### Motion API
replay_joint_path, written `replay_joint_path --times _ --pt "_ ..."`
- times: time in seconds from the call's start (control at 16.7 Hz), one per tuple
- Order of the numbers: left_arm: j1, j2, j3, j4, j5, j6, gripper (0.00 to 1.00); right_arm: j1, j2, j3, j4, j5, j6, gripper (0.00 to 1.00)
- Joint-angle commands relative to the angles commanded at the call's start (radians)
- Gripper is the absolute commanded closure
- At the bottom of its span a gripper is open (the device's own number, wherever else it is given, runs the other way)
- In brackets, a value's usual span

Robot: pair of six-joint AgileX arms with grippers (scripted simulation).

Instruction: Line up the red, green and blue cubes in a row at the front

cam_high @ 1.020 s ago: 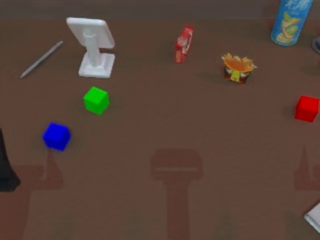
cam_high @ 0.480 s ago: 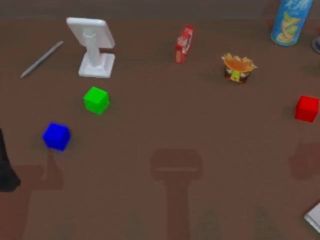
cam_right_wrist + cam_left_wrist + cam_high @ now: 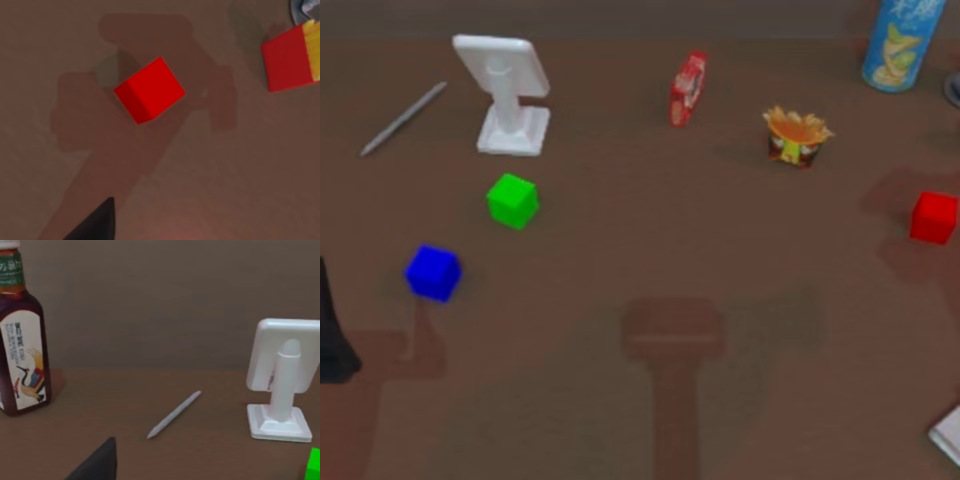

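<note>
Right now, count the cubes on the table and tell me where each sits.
3. The green cube sits on the left, just in front of the white stand. The blue cube lies nearer the front-left. The red cube is alone at the far right edge.

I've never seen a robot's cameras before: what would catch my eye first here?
Three bright cubes on the brown table: the red cube alone at the right edge, the green cube and blue cube close together on the left. Behind the green one stands a white stand, and a blue snack can fills the far right corner.
</note>
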State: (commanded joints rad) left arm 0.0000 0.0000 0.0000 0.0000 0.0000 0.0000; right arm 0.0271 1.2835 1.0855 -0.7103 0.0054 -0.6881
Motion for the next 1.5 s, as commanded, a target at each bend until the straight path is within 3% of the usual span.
replay_joint_path --times 0.36,0.72,1.2,1.5 --pt "0.000 0.000 0.000 0.000 0.000 0.000 0.00 0.013 0.575 0.479 -0.325 0.003 -0.311 0.00" --pt "0.000 0.000 0.000 0.000 0.000 0.000 0.00 0.021 0.924 0.796 -0.510 0.000 -0.501 0.00" --pt "0.000 0.000 0.000 0.000 0.000 0.000 0.00 0.017 0.970 0.840 -0.532 -0.002 -0.530 0.00" --pt "0.000 0.000 0.000 0.000 0.000 0.000 0.00 0.022 1.016 0.730 -0.370 -0.001 -0.529 0.00"
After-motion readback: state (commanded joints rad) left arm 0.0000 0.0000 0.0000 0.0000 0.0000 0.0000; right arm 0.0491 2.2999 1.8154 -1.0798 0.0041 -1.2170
